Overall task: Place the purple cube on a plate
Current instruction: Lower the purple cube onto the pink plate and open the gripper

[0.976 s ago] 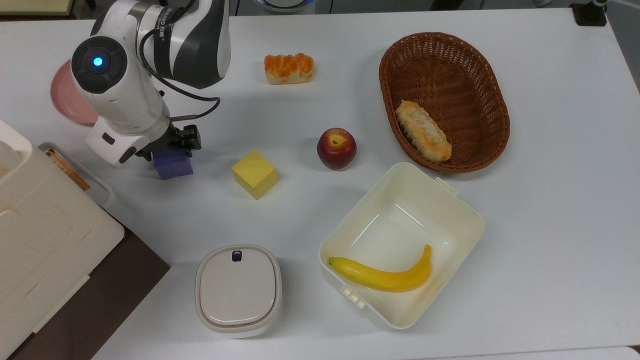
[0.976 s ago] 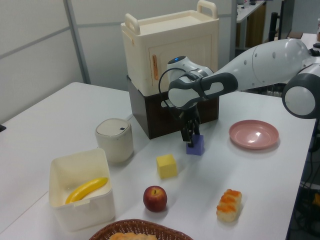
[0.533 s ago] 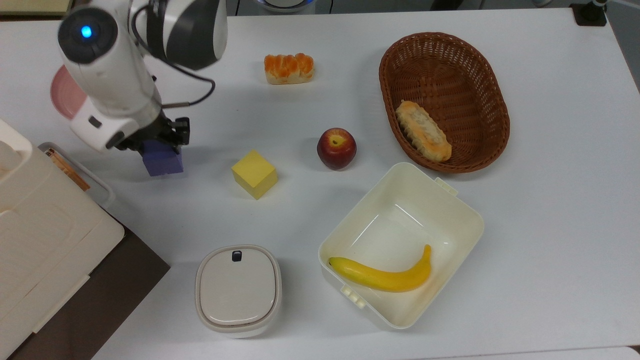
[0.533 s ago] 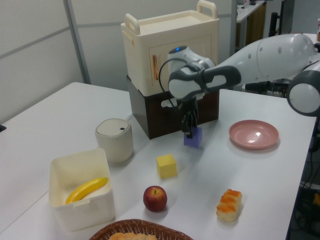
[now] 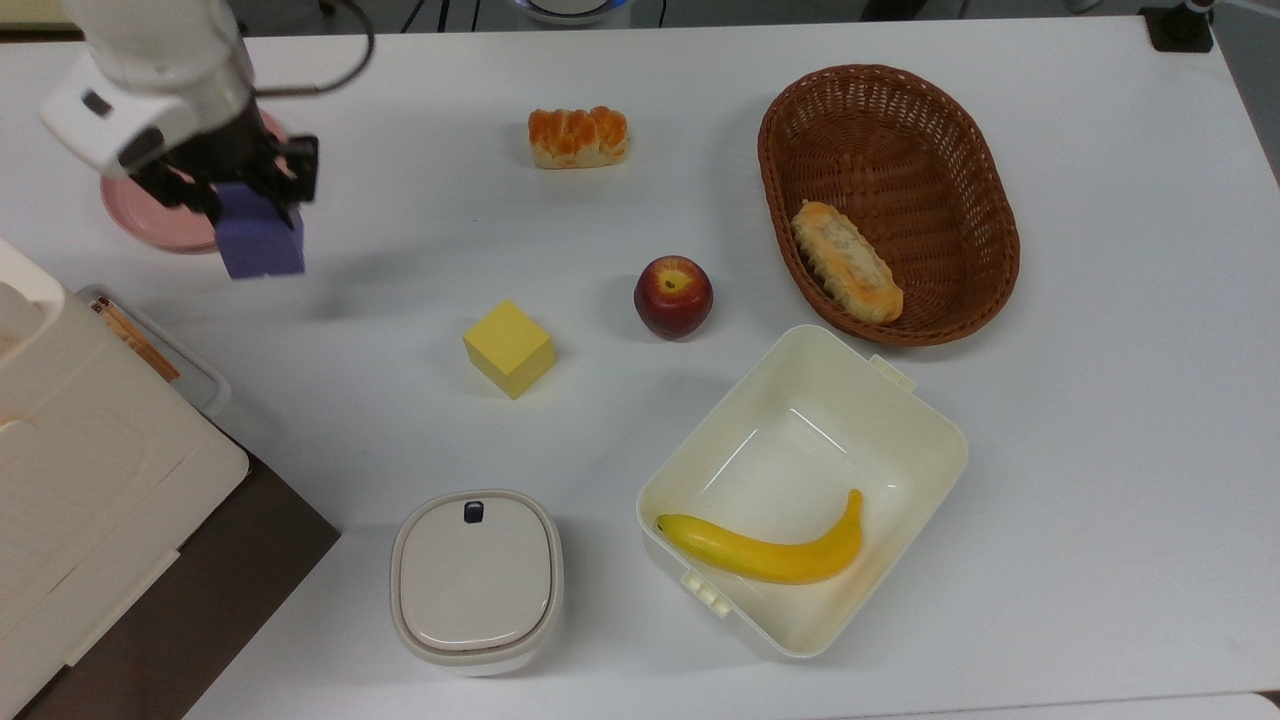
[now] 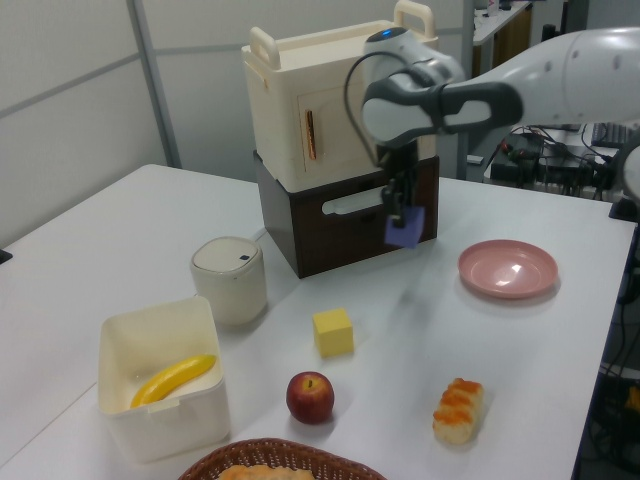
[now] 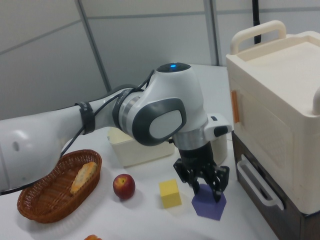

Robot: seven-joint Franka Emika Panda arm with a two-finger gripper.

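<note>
Pinching the cube (image 5: pixel 259 242) between its dark fingers, the pincer (image 5: pixel 235 185) is seen in the air above the bench (image 5: pixel 640 180). The cube is held clear of the bench surface, as is shown in the left view, where it (image 6: pixel 403 231) hangs under the pincer (image 6: pixel 399 209) in front of the brown cabinet (image 6: pixel 335 225). In the right view the cube (image 7: pixel 209 205) is gripped from above by the pincer (image 7: pixel 203 184).

In the top view the plate (image 5: pixel 150 222) is found just beside the cube, on the top view's left, and it is partly covered by the arm. In the left view the plate (image 6: pixel 508 268) lies on the bench at the left view's right of the cube, apart from it.

A yellow cube (image 5: pixel 508 349) and an apple (image 5: pixel 673 296) are placed near the middle of the bench. A pastry (image 5: pixel 579 136) lies at the far edge in the top view. A basket (image 5: pixel 960 170) with a bread (image 5: pixel 846 262) inside is seen at the top view's right. Near it an open box (image 5: pixel 900 420) holds a banana (image 5: pixel 765 550). A lidded pot (image 5: pixel 476 580) stands beside the box.
</note>
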